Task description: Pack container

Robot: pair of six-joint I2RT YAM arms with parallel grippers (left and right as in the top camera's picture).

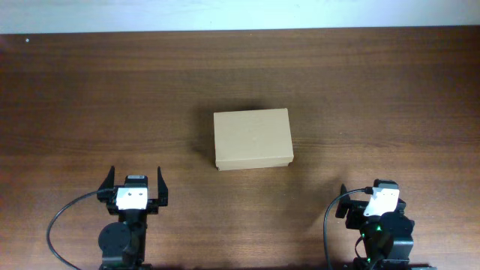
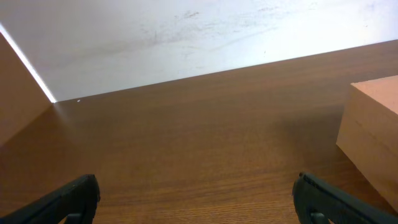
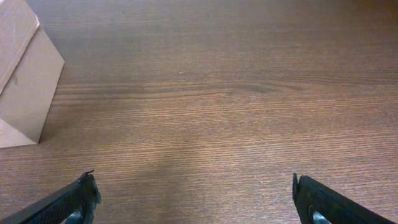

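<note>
The container [image 1: 251, 139] is a plain tan cardboard box with its lid shut, lying flat at the middle of the table. It also shows at the right edge of the left wrist view [image 2: 373, 134] and at the top left of the right wrist view [image 3: 25, 81]. My left gripper [image 1: 135, 182] is open and empty near the front edge, to the left of the box; its fingers show wide apart in its wrist view [image 2: 196, 199]. My right gripper [image 1: 375, 196] is open and empty at the front right; its fingers are also wide apart [image 3: 194, 199].
The dark wooden table [image 1: 90, 97] spreads all around the box. A white wall [image 2: 186, 37] runs along the table's far edge. Black cables loop by each arm's base at the front.
</note>
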